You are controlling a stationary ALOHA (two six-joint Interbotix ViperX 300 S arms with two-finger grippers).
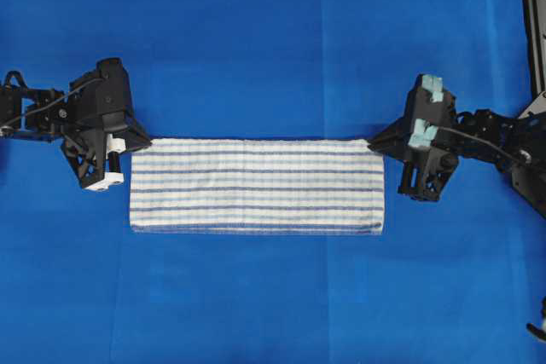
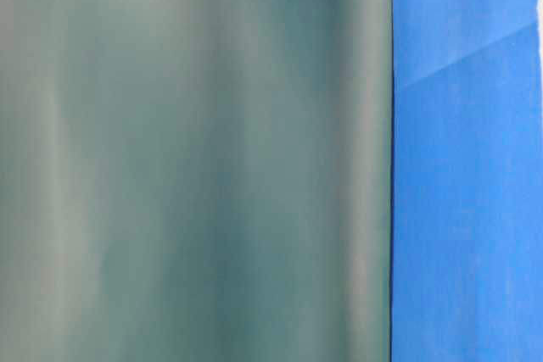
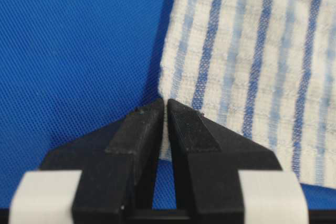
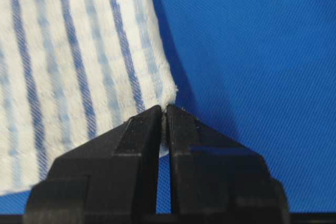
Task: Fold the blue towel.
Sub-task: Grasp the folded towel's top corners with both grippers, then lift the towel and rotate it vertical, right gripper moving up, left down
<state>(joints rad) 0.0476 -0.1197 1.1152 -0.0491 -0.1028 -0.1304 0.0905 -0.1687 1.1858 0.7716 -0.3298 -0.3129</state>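
White towel (image 1: 256,186) with blue stripes: folded into a long flat strip, mid-table on the blue table covering (image 1: 256,40). Left gripper (image 3: 164,109): jaws pinching its far left corner. Right gripper (image 4: 164,113): jaws pinching its far right corner.

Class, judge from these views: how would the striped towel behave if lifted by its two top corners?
The towel is thin woven cloth lying flat, so it would probably sag and drape, not stay stiff. It looks light. The left claw and right claw pinch its corners; the textured weave likely resists slipping.
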